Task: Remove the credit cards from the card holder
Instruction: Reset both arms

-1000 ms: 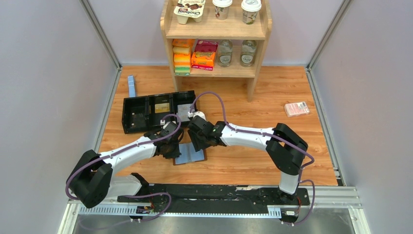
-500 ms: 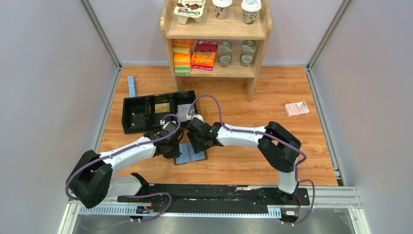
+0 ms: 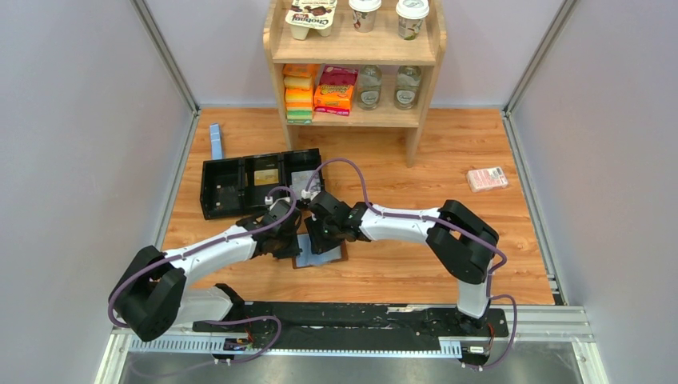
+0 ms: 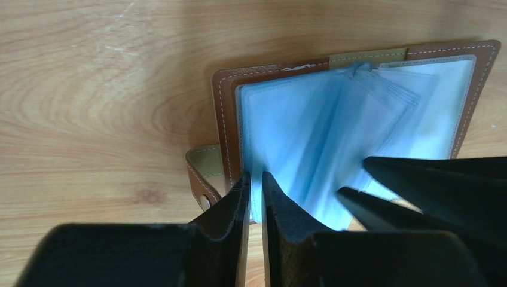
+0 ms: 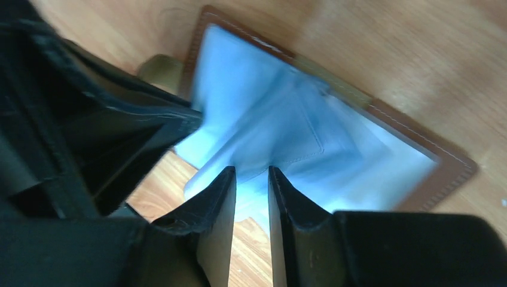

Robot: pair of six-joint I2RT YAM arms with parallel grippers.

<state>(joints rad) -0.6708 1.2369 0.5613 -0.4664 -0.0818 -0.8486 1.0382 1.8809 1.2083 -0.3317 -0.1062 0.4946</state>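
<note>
Brown leather card holder (image 3: 324,254) lies open on your worktop (image 3: 416,268), left of middle, toward the near edge; your left gripper (image 4: 255,179) and right gripper (image 5: 251,173) meet over it, jaws narrowed, grip impossible to tell

Only "Chobani" reads, on the multipack (image 3: 312,19) atop the wooden shelf (image 3: 356,57)

**Crowded at the holder (image 3: 325,256)**

I saw the left gripper (image 3: 291,241) and right gripper (image 3: 317,238) side by side on it, just in front of the tray (image 3: 240,189). A pink packet (image 3: 487,178) lay far right and a blue strip (image 3: 216,141) far left.
</note>
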